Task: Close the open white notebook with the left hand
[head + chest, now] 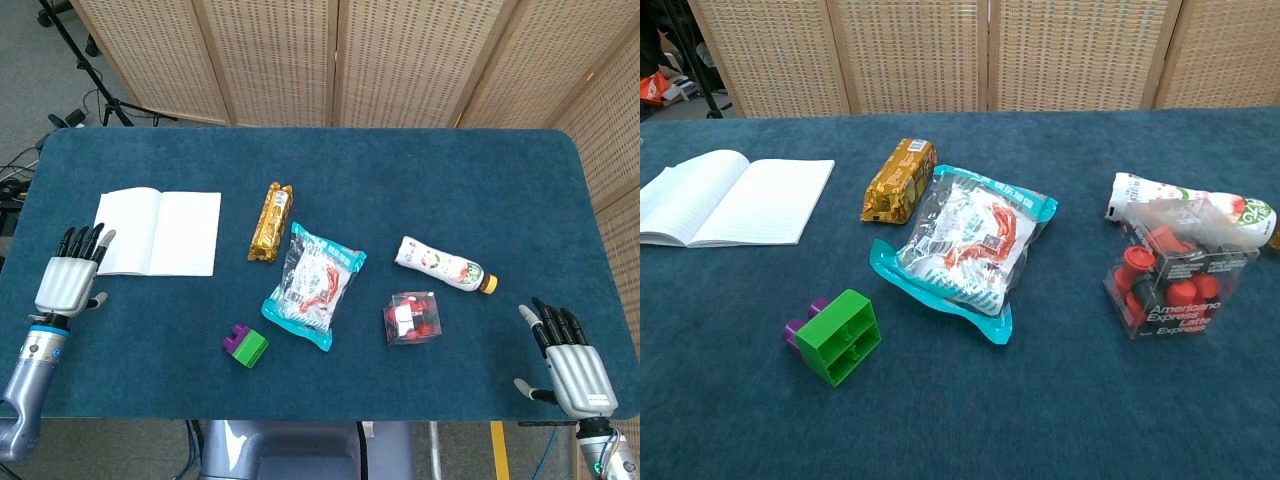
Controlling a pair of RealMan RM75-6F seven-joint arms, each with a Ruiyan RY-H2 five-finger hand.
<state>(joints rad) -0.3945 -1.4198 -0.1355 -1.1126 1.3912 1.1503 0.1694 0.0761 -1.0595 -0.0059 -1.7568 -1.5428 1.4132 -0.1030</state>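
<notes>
The white notebook (158,232) lies open and flat on the blue table, at the left; the chest view shows the notebook (736,199) at its left edge. My left hand (70,279) hovers just off the notebook's near left corner, fingers apart and pointing toward the page, holding nothing. My right hand (571,364) hovers at the table's near right corner, fingers spread and empty. Neither hand appears in the chest view.
A gold snack bar (270,221), a teal-edged snack bag (313,283), a green and purple block (245,345), a clear box of red capsules (413,317) and a white bottle (444,264) lie across the middle and right. The table's left edge (22,225) is close to my left hand.
</notes>
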